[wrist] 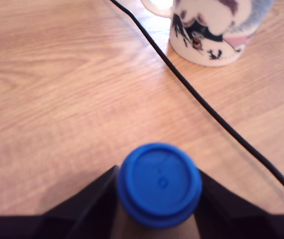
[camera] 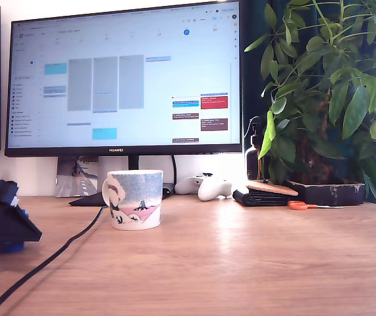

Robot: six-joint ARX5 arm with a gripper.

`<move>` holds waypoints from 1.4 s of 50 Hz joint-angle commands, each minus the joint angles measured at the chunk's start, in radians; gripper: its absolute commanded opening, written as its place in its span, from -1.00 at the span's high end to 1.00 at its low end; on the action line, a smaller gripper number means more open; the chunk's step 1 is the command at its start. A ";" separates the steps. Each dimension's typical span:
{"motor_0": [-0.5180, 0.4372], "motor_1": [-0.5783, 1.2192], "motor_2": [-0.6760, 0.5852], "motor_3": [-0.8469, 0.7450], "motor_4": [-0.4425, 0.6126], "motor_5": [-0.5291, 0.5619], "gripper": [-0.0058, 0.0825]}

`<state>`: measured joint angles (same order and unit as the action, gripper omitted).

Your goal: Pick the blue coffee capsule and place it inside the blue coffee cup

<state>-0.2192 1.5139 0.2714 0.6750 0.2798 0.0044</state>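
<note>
The blue coffee capsule [wrist: 159,185] sits rim-up between my black fingers [wrist: 89,204] in the wrist view, and both fingers press against its sides. My gripper [wrist: 157,172] is shut on it. In the exterior view the gripper [camera: 6,238] is low at the far left edge. Just the capsule's [camera: 10,247] blue underside peeks out below it, close to the wooden desk. The blue coffee cup [camera: 135,199] stands upright to the exterior view's right of the gripper, well apart from it. Its lower part [wrist: 214,30] shows in the wrist view ahead of the capsule.
A black cable [camera: 49,260] runs across the desk between gripper and cup, also visible in the wrist view [wrist: 206,107]. Behind the cup are a monitor [camera: 122,79], a white game controller [camera: 204,186], a black wallet [camera: 267,195], orange scissors [camera: 299,205] and a potted plant [camera: 326,99].
</note>
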 commanded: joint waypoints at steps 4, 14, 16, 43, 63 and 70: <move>-0.016 0.005 0.017 0.027 0.004 0.012 0.33; -0.029 0.001 0.050 0.124 0.004 -0.006 0.34; -0.031 -0.005 0.063 0.135 0.003 -0.007 0.34; -0.103 -0.001 0.322 0.063 0.004 -0.004 0.33; -0.169 0.110 0.436 0.058 0.010 -0.004 0.33; -0.187 0.150 0.486 0.042 0.039 -0.005 0.33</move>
<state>-0.3943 1.6466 0.7357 0.7143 0.3092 0.0029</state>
